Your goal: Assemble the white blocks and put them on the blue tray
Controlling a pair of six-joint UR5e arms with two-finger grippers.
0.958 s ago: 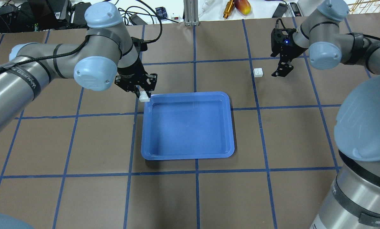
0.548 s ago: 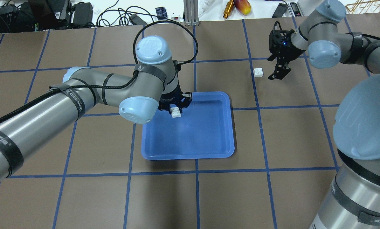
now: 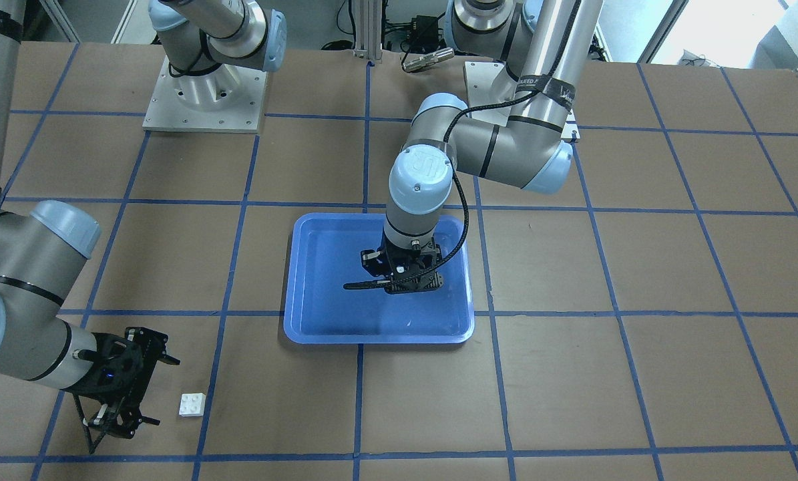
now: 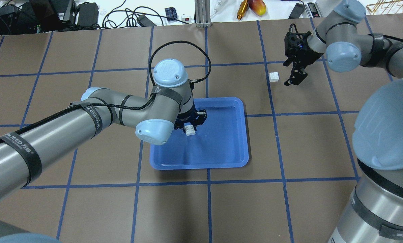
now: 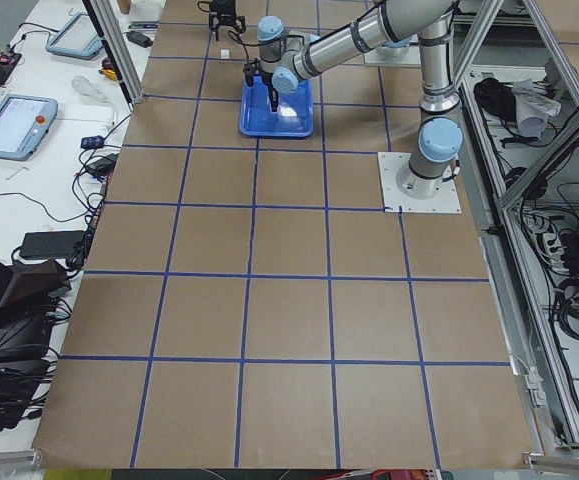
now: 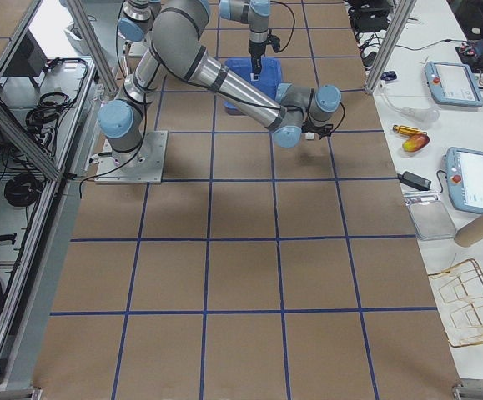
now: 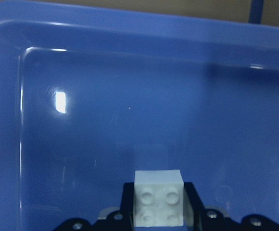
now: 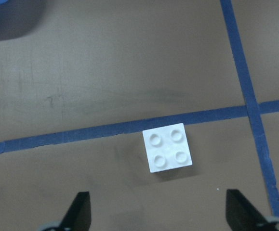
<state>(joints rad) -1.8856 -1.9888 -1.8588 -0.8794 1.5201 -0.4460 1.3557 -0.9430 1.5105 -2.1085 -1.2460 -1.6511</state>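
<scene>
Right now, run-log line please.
left gripper: shut on held white block, over blue tray | right gripper: open, near loose white block | blocks: not joined

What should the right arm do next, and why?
Probably lower the right gripper around the loose white block and close: its fingers stand open and empty, the block lies on the table just ahead, and the left gripper holds the other block over the blue tray.

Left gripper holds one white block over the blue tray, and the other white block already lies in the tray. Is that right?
No. The other white block lies on the brown table outside the blue tray, near the open right gripper; the overhead view shows it. The left gripper does hold one white block over the tray.
</scene>
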